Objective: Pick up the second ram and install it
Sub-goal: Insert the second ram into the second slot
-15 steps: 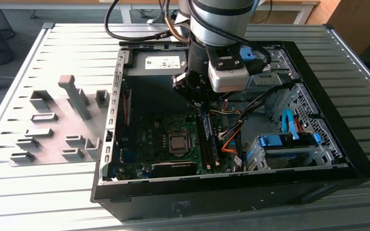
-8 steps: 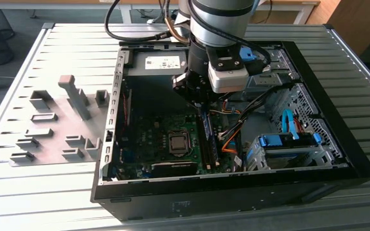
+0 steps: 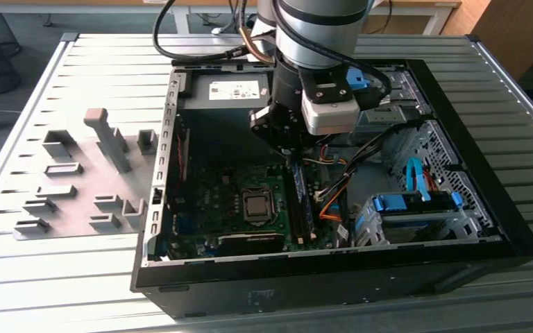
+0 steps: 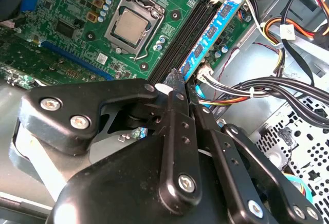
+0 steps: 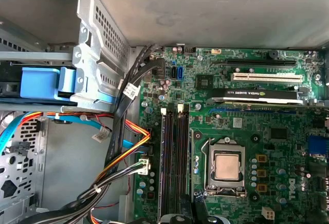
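The second ram (image 4: 213,31), a slim board with a blue label on its side, is held on edge by my gripper over the memory slots. In the exterior view it is a thin dark strip (image 3: 301,208) beside the processor socket. My gripper (image 4: 177,79) reaches down into the open computer case (image 3: 488,229), its black fingers (image 4: 180,131) closed on the stick. The tips sit at the near end of the stick, and that end is pinched between the fingers. From the exterior view the gripper (image 3: 293,161) hangs low over the back end of the slots.
The processor socket (image 4: 131,26) lies next to the long black slots (image 5: 174,172). Orange, yellow and black cables (image 4: 267,90) run close on the other side. A blue drive caddy (image 3: 405,205) sits at the exterior view's right. A grey fixture with posts (image 3: 91,180) lies outside the case.
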